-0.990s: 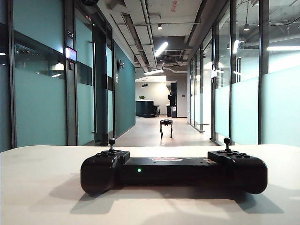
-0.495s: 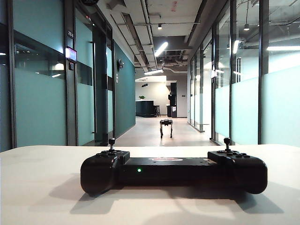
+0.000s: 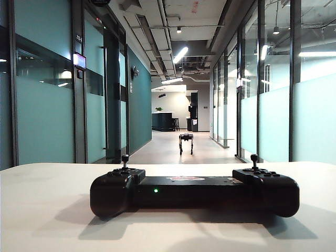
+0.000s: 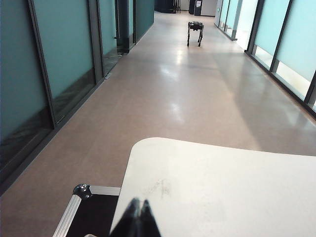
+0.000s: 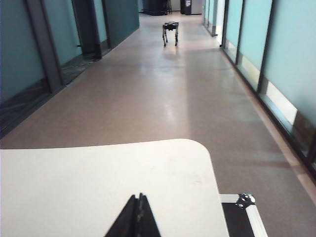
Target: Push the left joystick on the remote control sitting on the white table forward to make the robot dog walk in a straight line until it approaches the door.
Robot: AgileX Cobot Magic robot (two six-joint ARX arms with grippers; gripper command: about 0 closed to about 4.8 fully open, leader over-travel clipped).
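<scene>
1. White and matte, the white table (image 3: pixel 42 210) spans the whole foreground of the exterior view, its far edge meeting the corridor floor (image 4: pixel 163 94) beyond.
2. Teal glass walls (image 3: pixel 47 121) line both sides of that corridor, with dark frames between the panes.
3. Black, with metal edging, a case (image 4: pixel 86 212) sits on the floor just beside the table's rounded far left corner; a like corner of a case (image 5: pixel 244 212) shows by the far right corner.
4. Lying across the table's middle, near its front edge, the remote control (image 3: pixel 194 191) rests flat, a green light lit on its near face.
5. Far down the corridor, well away from the table, the robot dog (image 3: pixel 186 142) stands on all four legs in the middle of the floor.
6. Short of the table's far left corner the left gripper (image 4: pixel 137 219) is held level, its two dark fingers pressed together on nothing.
7. Short of the far right corner the right gripper (image 5: pixel 137 217) likewise has its fingers closed, empty.
8. Upright on the remote's left handle end, the left joystick (image 3: pixel 125 161) stands untouched, apart from both grippers.
</scene>
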